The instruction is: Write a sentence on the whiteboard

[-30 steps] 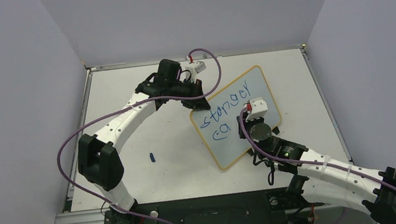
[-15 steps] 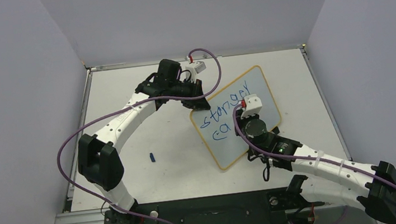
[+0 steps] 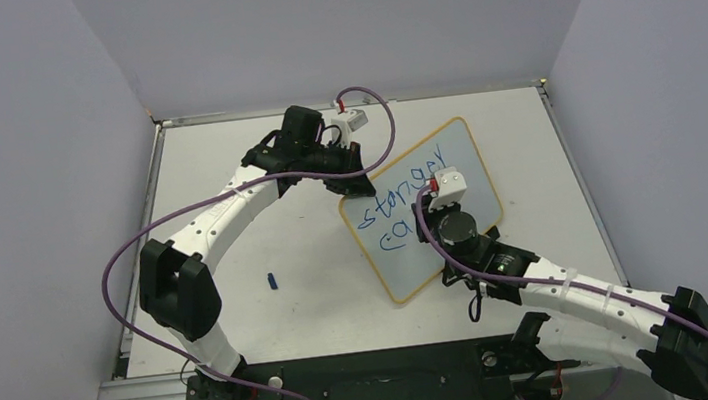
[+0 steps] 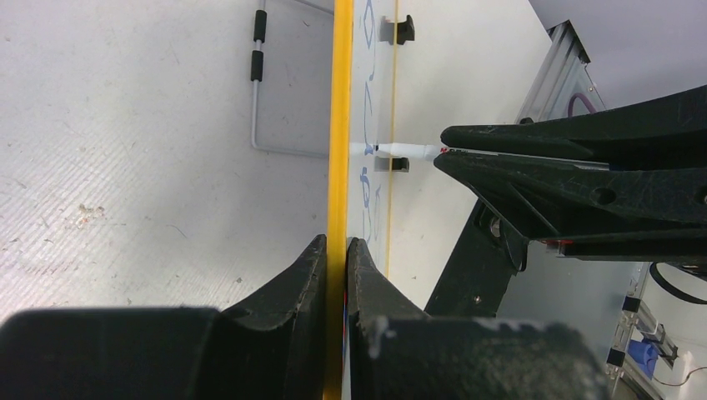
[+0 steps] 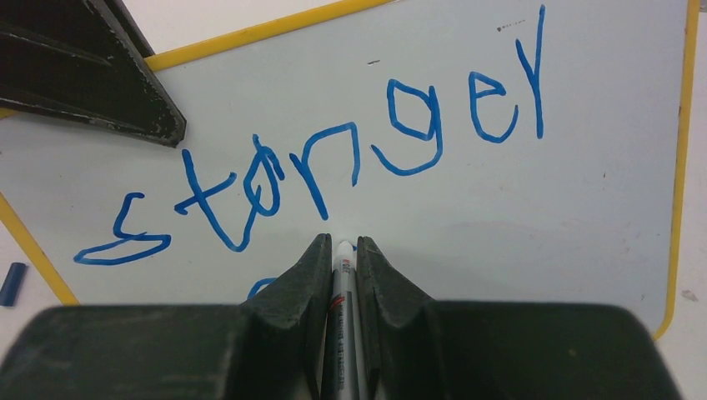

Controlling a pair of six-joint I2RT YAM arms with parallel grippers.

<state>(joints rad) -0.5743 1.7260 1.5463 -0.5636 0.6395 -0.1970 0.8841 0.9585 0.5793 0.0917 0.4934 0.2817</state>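
Blue sentence [image 5: 313,179] on whiteboard [image 5: 584,208] w/ marker [image 5: 343,333] — touching.

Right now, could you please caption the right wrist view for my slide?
Right gripper holds a marker against the whiteboard, just below the blue writing.

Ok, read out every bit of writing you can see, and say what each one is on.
"stanger": top line of the blue sentence on the whiteboard.
"ca": second line, same board; anything after it is hidden by the right arm.
Red print on the marker barrel: too small to read.
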